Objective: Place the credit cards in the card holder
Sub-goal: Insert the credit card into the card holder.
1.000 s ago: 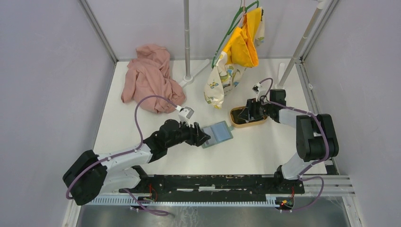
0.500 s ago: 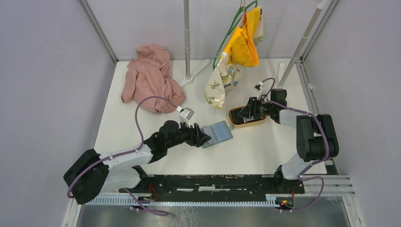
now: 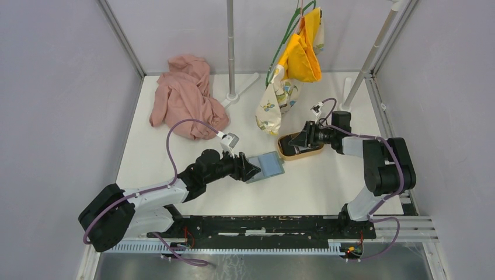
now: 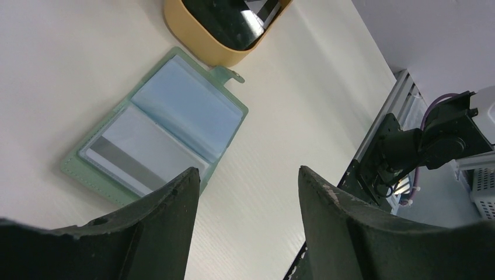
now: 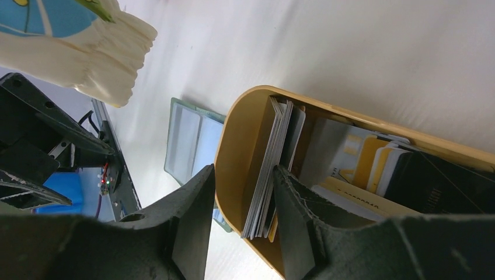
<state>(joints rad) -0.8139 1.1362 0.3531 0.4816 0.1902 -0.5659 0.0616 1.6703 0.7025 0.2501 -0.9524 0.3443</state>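
Credit cards [image 5: 269,175]: sitting in a light-wood tray [image 5: 229,146] at the centre of the right wrist view. One bundle is standing on edge against the tray's left end wall, and others are lying flat toward the right. One pale card with a grey stripe [image 4: 137,157] is already sitting in the lower pocket of the card holder.

Card holder [image 4: 175,116]: lying open on the worktop [image 3: 327,181], left of centre in the left wrist view. Its clasp tab is touching or just beside the tray.

Right tool [image 5: 244,172]: released and grasping nothing, jaws spread. One finger is sitting outside the tray's end wall and the other inside, beside the upright bundle.

Left tool [image 4: 248,175]: released and empty, hovering at the holder's lower right edge. It is not touching the holder.

Hazards, as judged:
- Closing now is risking a pinch of the tray wall together with the bundle, lifting or dragging the tray and shoving it into the holder.
- Several cards are likely coming up at once, being thin and tightly packed, and extras may be dropping onto the worktop.
- With the holder unpinned, a card pushed at a pocket may be sliding the holder away.
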